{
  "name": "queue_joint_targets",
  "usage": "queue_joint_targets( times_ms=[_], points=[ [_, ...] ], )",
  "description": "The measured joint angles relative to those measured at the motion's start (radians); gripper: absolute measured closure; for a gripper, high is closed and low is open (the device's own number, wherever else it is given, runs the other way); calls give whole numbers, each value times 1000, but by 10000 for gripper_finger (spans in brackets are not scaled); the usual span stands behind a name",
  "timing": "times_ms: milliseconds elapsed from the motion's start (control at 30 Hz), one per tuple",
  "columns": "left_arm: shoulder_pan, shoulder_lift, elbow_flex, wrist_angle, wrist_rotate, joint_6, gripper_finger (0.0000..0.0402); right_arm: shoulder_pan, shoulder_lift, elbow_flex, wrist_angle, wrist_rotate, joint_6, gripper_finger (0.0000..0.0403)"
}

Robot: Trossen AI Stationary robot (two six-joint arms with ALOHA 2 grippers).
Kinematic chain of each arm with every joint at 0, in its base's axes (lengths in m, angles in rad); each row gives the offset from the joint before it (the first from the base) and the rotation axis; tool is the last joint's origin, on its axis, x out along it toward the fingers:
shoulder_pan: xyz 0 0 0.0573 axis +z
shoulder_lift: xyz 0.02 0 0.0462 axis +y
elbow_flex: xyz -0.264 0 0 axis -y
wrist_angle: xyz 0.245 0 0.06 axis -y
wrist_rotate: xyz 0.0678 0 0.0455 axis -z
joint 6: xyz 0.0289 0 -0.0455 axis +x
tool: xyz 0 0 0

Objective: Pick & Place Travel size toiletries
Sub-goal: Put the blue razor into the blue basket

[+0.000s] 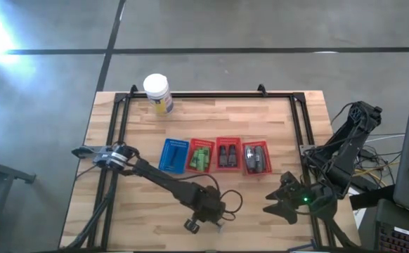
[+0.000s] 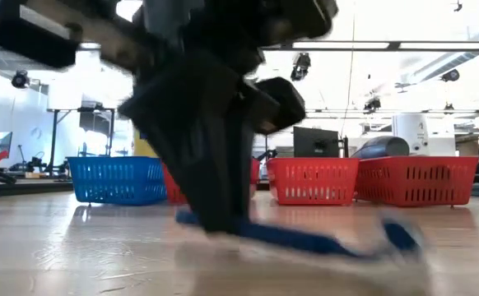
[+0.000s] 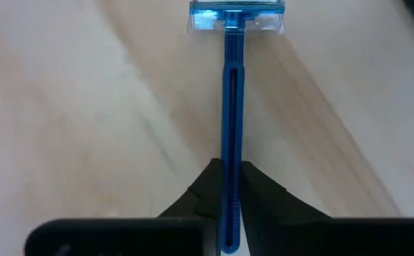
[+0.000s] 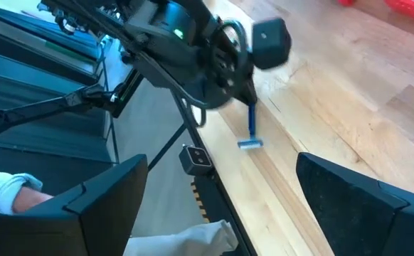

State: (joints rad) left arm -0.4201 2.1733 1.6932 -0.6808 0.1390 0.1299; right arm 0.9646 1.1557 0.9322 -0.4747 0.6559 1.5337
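Left end effector (image 3: 230,206) is clamped on the blue razor (image 3: 231,128) handle at the counter's (image 1: 261,204) front edge. I'd lift straight up before swinging toward the baskets (image 1: 218,155). Right end effector (image 1: 283,204) waits, jaws spread.

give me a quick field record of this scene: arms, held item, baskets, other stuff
left gripper: near the table's front edge, shut on the blue razor
razor: handle between the fingers, head pointing away from the gripper, low over the wooden table
right gripper: open, waiting at the front right of the table, holding nothing
baskets: one blue basket, then three red baskets in a row at mid-table
red basket contents: green bottles, dark items in the other two
other: white jar at the back
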Motion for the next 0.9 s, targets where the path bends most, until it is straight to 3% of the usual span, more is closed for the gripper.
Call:
queue_joint_targets(
  times_ms=[167,300,500,667,767,900],
  points=[
    [-41,-106,-18,-72,-122,-142,372,0,0,0,-3,0,-1,44],
    [-86,-227,-91,-82,-246,-367,373,0,0,0,-23,0,-12,53],
    [-156,-467,-261,-179,-601,-839,374,-1,-2,-1,-26,40,-46,70],
    [-146,-682,-433,-272,-809,-1185,374,-2,-11,-1,-41,81,-52,77],
    [-92,-795,-549,-293,-855,-1408,374,-4,-17,-1,-47,83,-53,71],
    [-24,-904,-694,-264,-841,-1597,374,-3,-21,-1,-46,107,-50,58]
  ],
)
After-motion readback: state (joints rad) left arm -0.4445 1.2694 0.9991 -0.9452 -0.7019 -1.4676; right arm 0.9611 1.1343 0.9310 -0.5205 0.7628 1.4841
